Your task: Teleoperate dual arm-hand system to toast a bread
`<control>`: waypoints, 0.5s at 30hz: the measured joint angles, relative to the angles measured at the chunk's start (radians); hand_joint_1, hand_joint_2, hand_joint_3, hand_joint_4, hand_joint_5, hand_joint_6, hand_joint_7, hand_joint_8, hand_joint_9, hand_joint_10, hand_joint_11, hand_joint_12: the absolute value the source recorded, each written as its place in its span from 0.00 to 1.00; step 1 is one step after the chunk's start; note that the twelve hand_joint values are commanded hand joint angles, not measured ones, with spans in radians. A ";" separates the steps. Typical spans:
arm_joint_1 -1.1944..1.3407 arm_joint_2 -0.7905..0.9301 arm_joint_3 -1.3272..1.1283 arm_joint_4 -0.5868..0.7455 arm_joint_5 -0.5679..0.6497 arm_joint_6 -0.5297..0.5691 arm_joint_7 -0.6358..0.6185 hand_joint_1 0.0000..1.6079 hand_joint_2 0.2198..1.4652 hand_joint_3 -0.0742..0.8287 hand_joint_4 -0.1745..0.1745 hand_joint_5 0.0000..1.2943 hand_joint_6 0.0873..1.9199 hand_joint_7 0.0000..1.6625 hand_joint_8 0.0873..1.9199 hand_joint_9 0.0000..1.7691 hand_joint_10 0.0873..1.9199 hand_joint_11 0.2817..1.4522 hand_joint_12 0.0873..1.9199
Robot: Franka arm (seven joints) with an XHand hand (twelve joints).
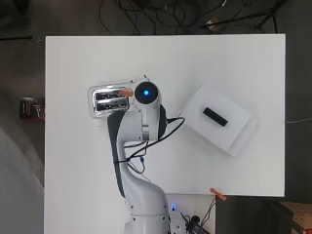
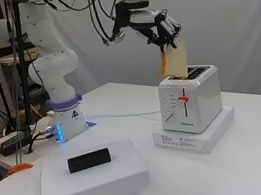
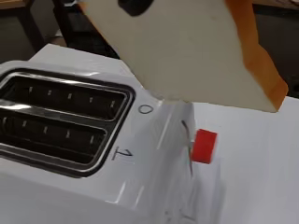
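Observation:
A white two-slot toaster (image 2: 191,98) with a red lever (image 2: 183,99) stands on a flat white base (image 2: 213,136). The hand (image 2: 161,28) is shut on a slice of bread (image 2: 175,59) with an orange-brown crust and holds it upright by its top edge. The slice hangs just above the toaster's lever end. In the wrist view the bread (image 3: 196,51) hovers over the lever (image 3: 204,145), beside the two slots (image 3: 60,121), which look empty. From overhead the arm covers the hand; only the toaster (image 1: 105,101) and a bit of crust (image 1: 126,92) show.
A white box (image 1: 234,114) with a black block (image 1: 215,116) on it lies right of the arm, also in the side view as the box (image 2: 92,183) and block (image 2: 89,160). An orange clip (image 1: 218,194) sits at the table's near edge. Cables trail beside the arm.

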 joint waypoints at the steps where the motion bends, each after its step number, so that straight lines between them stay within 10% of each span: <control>1: 0.001 0.001 0.019 0.004 0.006 -0.012 -0.008 0.69 0.82 0.08 0.29 0.50 0.69 0.59 0.50 0.76 0.05 0.42 0.14; 5: 0.002 0.039 0.042 0.026 0.052 -0.028 -0.013 0.74 0.82 0.08 0.02 0.46 0.70 0.56 0.62 0.74 0.03 0.38 0.14; 15: 0.087 0.160 0.045 0.111 0.173 -0.054 -0.070 0.75 0.80 0.08 0.00 0.47 0.71 0.58 0.57 0.76 0.00 0.42 0.04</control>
